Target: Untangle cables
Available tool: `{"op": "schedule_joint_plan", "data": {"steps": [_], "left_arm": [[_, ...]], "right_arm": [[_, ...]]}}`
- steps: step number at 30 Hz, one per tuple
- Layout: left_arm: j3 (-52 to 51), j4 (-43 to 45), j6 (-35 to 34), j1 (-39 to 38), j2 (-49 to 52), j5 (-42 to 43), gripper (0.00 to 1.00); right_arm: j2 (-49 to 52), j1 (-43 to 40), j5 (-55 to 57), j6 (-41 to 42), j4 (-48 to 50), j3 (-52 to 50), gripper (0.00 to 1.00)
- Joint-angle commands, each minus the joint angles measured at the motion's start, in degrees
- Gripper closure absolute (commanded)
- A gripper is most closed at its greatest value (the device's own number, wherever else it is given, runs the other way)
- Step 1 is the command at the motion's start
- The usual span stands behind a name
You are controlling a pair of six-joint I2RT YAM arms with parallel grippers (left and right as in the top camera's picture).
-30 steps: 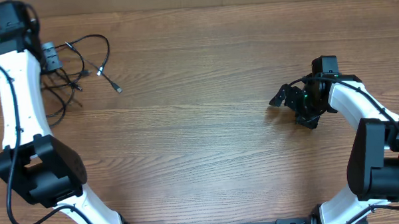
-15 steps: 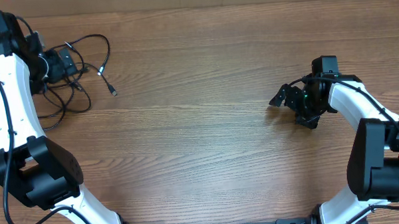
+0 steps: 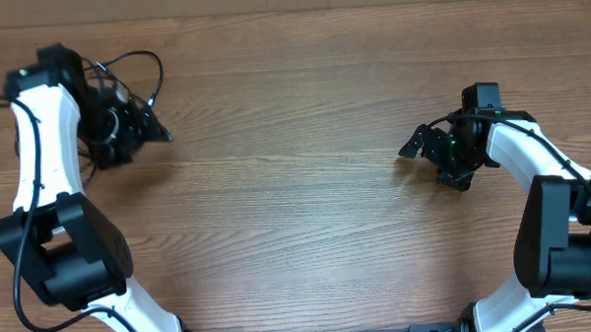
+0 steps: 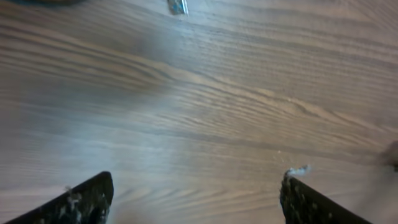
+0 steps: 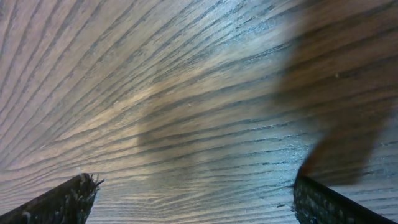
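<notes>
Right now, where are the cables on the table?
Overhead, the cables lie near the table's far left corner, partly hidden under the left gripper.

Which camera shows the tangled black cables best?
The overhead view: the cables loop at far left, partly hidden by the left gripper. The left wrist view catches only one blurred silver plug tip at its top edge; the right wrist view, just bare table.
</notes>
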Motion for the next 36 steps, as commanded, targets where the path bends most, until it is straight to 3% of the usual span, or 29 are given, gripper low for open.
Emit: {"op": "schedule_joint_plan", "data": {"steps": [1, 6, 13, 14, 16, 19, 31, 36], "left_arm": [[-9.75, 3.78, 2.16, -0.07, -8.17, 6.29, 0.15], [-27.04, 13.29, 1.84, -0.96, -20.24, 12.2, 0.14], [-44.54, 21.0, -0.04, -2.43, -30.45, 10.21, 0.13], [-46.62, 21.38, -0.28, -2.51, -30.84, 10.21, 0.0], [-49.51, 21.92, -2.03, -2.62, -30.64, 10.21, 0.0], [-52.13, 21.84, -6.64, -2.62, -30.32, 10.12, 0.0], [-53.77, 22.08, -6.71, -2.58, -30.32, -4.31, 0.0], [-54.05, 24.57, -6.75, -2.62, -30.08, -4.5, 0.0]], "right_arm": [[-0.04, -0.04, 0.59, -0.04, 0.15, -0.02, 0.0], [-0.04, -0.04, 0.59, -0.07, 0.15, -0.02, 0.0], [-0.04, -0.04, 0.59, -0.07, 0.15, -0.02, 0.0], [-0.04, -0.04, 0.59, -0.07, 0.15, -0.02, 0.0], [-0.04, -0.04, 0.59, -0.07, 0.15, -0.02, 0.0], [-0.04, -0.04, 0.59, -0.07, 0.15, -0.02, 0.0], [-0.04, -0.04, 0.59, -0.04, 0.15, -0.02, 0.0], [-0.04, -0.04, 0.59, -0.04, 0.15, -0.02, 0.0]]}}
